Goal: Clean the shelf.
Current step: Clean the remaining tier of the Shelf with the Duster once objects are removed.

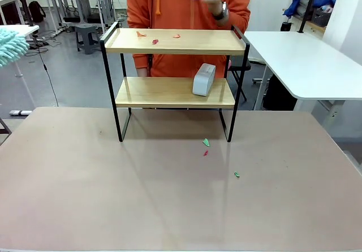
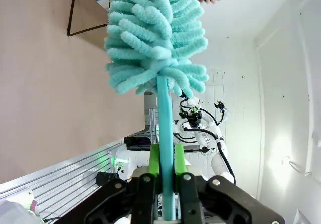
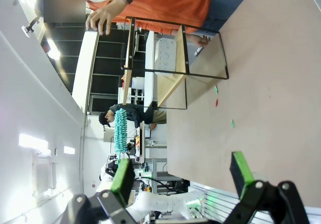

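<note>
Now, with my left fingers (image 2: 154, 159) clamped on the teal duster (image 2: 155, 38) and my right fingers (image 3: 122, 176) spread empty, I'd sweep lightly along the top board of the shelf (image 1: 169, 48), far-middle on the surface (image 1: 85, 195), pushing the red scraps (image 1: 154, 41) off the front.

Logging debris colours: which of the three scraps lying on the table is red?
The middle scrap, just nearer the robot than the larger green scrap near the shelf; the rightmost scrap is green too.
</note>
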Controlling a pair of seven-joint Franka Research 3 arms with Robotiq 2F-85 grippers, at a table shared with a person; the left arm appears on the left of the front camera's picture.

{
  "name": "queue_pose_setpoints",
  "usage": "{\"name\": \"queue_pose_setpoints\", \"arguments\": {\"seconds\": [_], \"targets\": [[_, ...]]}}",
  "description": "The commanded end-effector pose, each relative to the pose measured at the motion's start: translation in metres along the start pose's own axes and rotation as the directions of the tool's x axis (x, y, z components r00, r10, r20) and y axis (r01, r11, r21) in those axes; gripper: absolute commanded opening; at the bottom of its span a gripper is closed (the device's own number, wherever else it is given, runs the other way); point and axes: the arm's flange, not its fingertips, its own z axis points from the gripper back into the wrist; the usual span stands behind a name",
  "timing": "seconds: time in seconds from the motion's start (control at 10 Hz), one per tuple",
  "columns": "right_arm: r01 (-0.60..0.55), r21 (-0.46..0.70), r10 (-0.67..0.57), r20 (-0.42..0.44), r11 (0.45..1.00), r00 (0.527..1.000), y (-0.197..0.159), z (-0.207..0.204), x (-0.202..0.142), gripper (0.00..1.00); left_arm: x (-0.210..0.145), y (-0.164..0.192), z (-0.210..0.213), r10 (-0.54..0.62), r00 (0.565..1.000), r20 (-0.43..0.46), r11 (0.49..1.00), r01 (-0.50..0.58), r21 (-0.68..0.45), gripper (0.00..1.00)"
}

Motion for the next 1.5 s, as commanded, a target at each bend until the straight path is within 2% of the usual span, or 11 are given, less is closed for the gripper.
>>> {"name": "queue_pose_setpoints", "arguments": {"seconds": [0.0,0.1,0.2,0.4,0.5,0.7,0.8,1.0,1.1,1.2,1.4], "targets": [[-0.026,0.022,0.026,0.01,0.999,1.0,0.001,0.0,0.002,1.0,-0.002,0.0,-0.001,-0.02,1.0,0.002,1.0,0.02,-0.014,0.12],[-0.026,0.022,0.026,0.01,0.999,1.0,0.001,0.0,0.002,1.0,0.0,0.0,0.0,0.0,1.0,0.0,1.0,0.0,0.0,0.12],[-0.026,0.022,0.026,0.01,0.999,1.0,0.001,0.0,0.002,1.0,0.007,-0.021,-0.014,0.033,0.999,-0.011,0.999,-0.033,0.02,0.12],[-0.026,0.022,0.026,0.01,0.999,1.0,0.001,0.0,0.002,1.0,0.02,-0.08,-0.058,0.018,0.999,0.051,0.997,-0.022,0.079,0.12],[-0.026,0.022,0.026,0.01,0.999,1.0,0.001,0.0,0.002,1.0,0.025,-0.106,-0.081,0.055,0.996,0.072,0.993,-0.062,0.1,0.12],[-0.026,0.022,0.026,0.01,0.999,1.0,0.001,0.0,0.002,1.0,0.027,-0.154,-0.133,0.082,0.997,0.005,0.986,-0.082,0.144,0.12],[-0.026,0.022,0.026,0.01,0.999,1.0,0.001,0.0,0.002,1.0,0.018,-0.167,-0.162,0.089,0.99,-0.108,0.982,-0.069,0.174,0.12],[-0.026,0.022,0.026,0.01,0.999,1.0,0.001,0.0,0.002,1.0,0.006,-0.181,-0.209,0.055,0.99,-0.132,0.981,-0.029,0.191,0.12],[-0.026,0.022,0.026,0.01,0.999,1.0,0.001,0.0,0.002,1.0,0.0,-0.185,-0.21,0.044,0.988,-0.145,0.989,-0.022,0.149,0.12],[-0.026,0.022,0.026,0.01,0.999,1.0,0.001,0.0,0.002,1.0,0.003,-0.18,-0.203,0.06,0.989,-0.138,0.978,-0.031,0.209,0.12],[-0.026,0.022,0.026,0.01,0.999,1.0,0.001,0.0,0.002,1.0,0.003,-0.18,-0.203,0.06,0.989,-0.138,0.978,-0.031,0.209,0.12]]}}
